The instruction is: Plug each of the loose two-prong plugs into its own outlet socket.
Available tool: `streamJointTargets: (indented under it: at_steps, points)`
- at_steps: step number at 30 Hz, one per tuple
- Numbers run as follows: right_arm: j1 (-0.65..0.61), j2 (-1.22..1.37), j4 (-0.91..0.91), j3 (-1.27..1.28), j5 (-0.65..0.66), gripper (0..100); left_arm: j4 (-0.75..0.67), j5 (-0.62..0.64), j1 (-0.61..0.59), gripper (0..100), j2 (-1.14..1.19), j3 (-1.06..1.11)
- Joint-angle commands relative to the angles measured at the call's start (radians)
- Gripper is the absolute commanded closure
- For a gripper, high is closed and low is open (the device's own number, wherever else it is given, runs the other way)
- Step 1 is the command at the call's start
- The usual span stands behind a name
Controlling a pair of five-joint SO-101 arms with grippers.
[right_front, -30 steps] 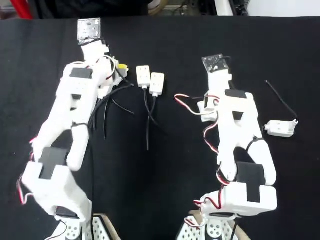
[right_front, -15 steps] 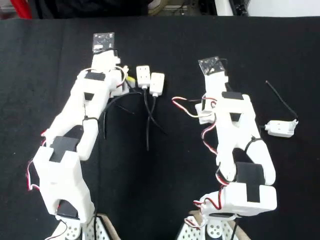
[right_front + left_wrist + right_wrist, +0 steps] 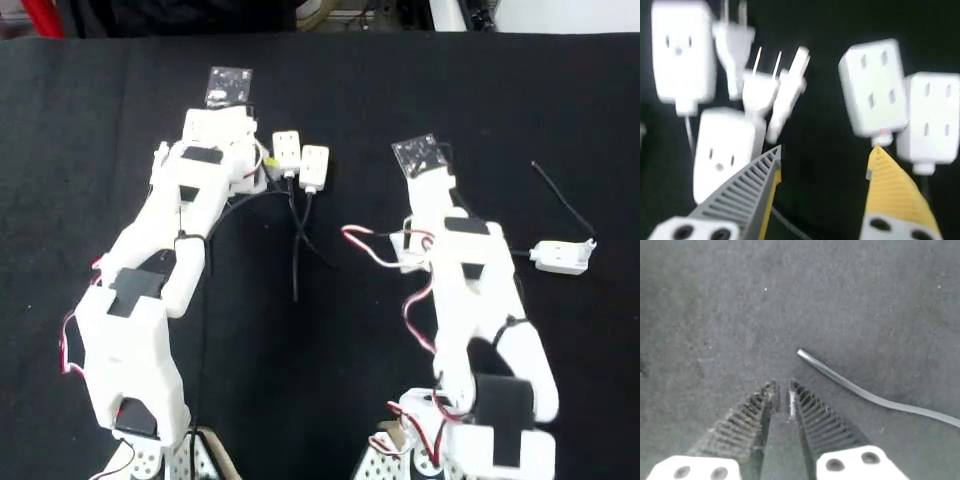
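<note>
Loose plugs (image 3: 760, 87) bunched on worktop (image 3: 100, 100) between socket blocks (image 3: 874, 87), just ahead of left pincer (image 3: 825, 150), which is spread and empty. Likely light, stiff, slick plastic; grip the body's flat sides, not the prongs. Right pincer (image 3: 782, 390) pressed almost together, empty.

Black cloth-covered table (image 3: 80, 120); red object (image 3: 45, 15) and clutter beyond far edge.

1. Just ahead of the left gripper (image 3: 825, 155), the plugs (image 3: 760, 85) are blurred, and their prongs cannot be matched to bodies.
2. Beyond its yellow finger (image 3: 890, 185), the socket block (image 3: 935, 120) is cut by the edge.
3. Beside the right gripper (image 3: 781, 388), the cable (image 3: 870, 395) runs off the edge.
4. From above, the left arm (image 3: 190, 190) hides those plugs.
</note>
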Motion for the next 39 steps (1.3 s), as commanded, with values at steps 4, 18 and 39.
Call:
streamJointTargets:
  at_steps: [4,18,39]
  points:
    - [-0.046,-0.048,-0.032,0.012,0.009,96.6,-0.060,-0.084,-0.033,72,0.121,-0.231]
    - [-0.058,-0.019,-0.031,-0.001,0.026,96.6,0.232,0.000,-0.022,72,0.463,-0.894]
    - [-0.101,-0.022,-0.163,0.044,0.028,96.4,0.388,-0.026,-0.062,72,0.657,-1.109]
